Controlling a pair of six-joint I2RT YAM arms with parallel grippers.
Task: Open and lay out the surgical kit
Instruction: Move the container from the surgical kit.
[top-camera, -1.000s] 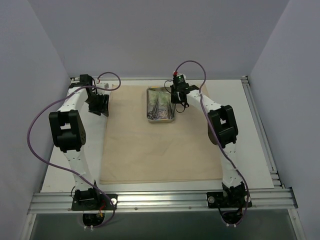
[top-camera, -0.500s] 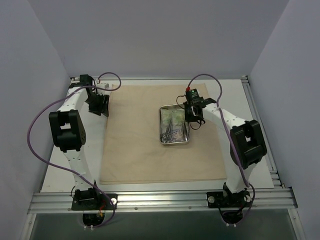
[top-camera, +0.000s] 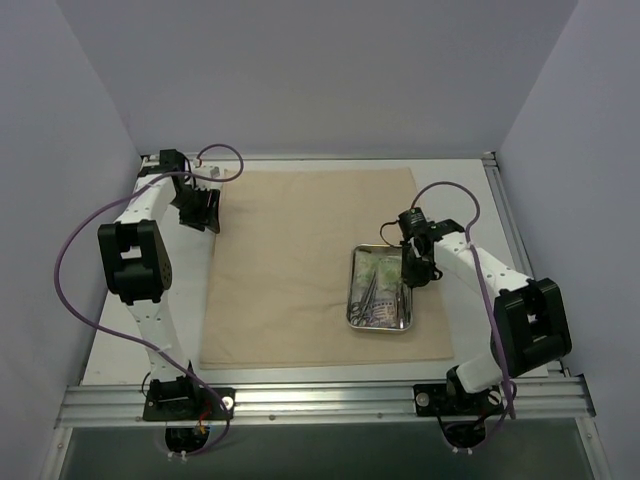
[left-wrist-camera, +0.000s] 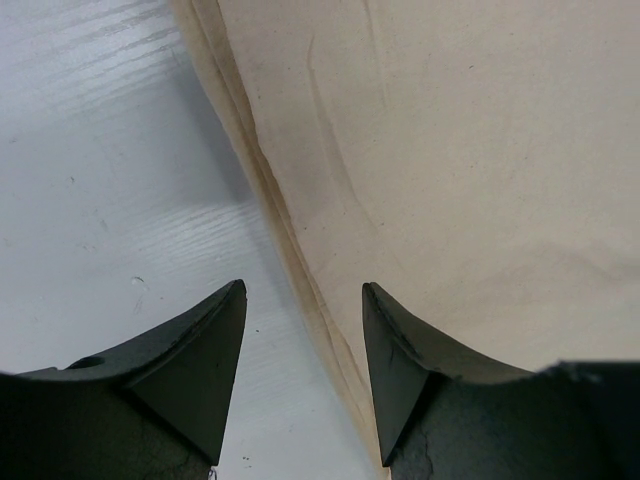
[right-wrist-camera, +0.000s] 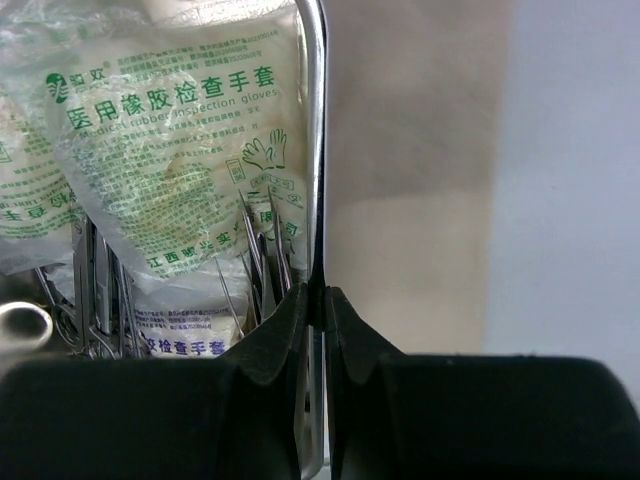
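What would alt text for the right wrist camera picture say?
The right tool pinches the rim of a steel tray. Inside the tray, clear glove packets with green print lie over thin steel clamps. Beige cloth lies underneath.

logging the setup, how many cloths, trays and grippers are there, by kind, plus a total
cloth: 1
tray: 1
grippers: 2, the left gripper open, the right gripper shut on the tray rim
total: 4

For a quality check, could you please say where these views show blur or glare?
Top external: even light, mild glint on the steel tray. Left wrist: cloth sharp, left pincer nearly black. Right wrist: packet print legible, tray rim glaring.
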